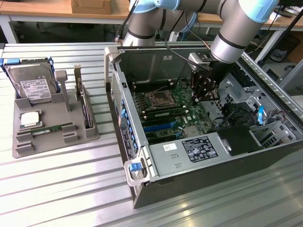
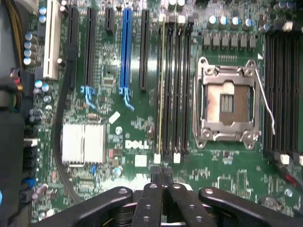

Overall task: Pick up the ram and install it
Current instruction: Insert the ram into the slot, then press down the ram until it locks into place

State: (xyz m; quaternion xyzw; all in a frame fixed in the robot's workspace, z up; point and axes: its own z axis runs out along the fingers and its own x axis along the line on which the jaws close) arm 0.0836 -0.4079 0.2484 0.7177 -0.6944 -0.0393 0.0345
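The gripper (image 2: 161, 176) is being held clenched and empty above the motherboard (image 2: 118, 142), just beside the end of a ram (image 2: 161, 85) seated in its slot, whose long axis is running straight away from the fingertips.

Arm (image 1: 236, 28) reaching down, wrist vertical; gripper (image 2: 162, 174) pointing downward, fingers pressed together, holding nothing.

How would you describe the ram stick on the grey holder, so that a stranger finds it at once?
Start at the grey holder on the exterior view's left, beside the computer case. In it, in front of the hard drive and the silver processor chip, lies the ram stick. It alone is a long, thin, green strip lying flat; the expansion card stands on edge.
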